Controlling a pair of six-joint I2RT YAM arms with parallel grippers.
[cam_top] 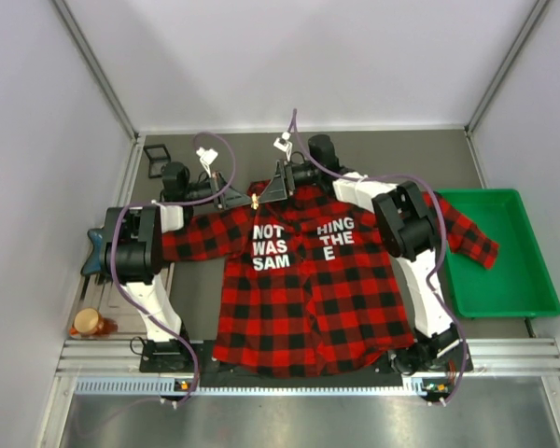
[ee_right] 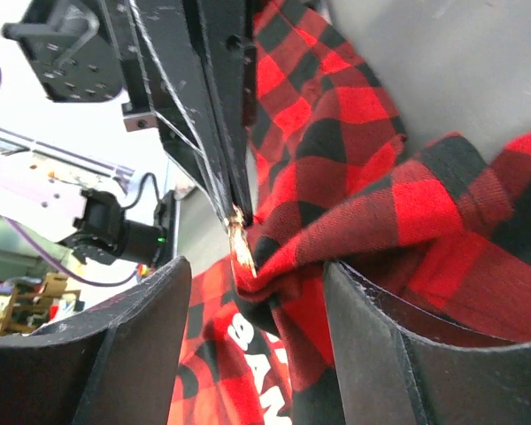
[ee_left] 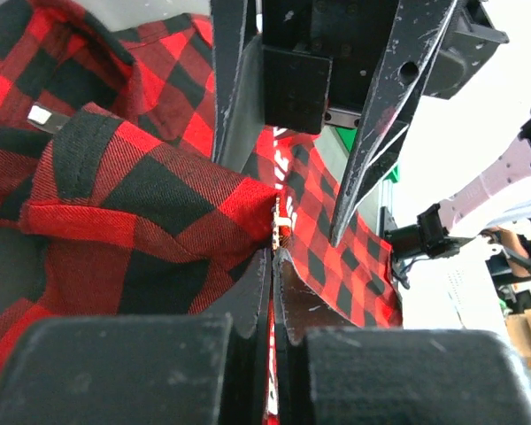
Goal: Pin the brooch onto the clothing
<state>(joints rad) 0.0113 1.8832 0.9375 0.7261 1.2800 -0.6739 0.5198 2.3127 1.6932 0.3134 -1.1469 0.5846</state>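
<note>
The clothing, a red-and-black plaid shirt with white lettering, lies spread on the table. Both grippers meet at its collar. My left gripper is shut on the brooch, against a raised fold of the shirt. The brooch, a tiny pale piece, sits on the fabric right at the left fingertips. My right gripper stands open, one finger on each side of that bunched fold, gripping nothing. Its dark fingers show in the left wrist view just above the brooch.
A green tray stands at the right, under the end of the shirt's sleeve. A dark blue object and a round orange-brown object lie at the left edge. A small black frame sits at the back left.
</note>
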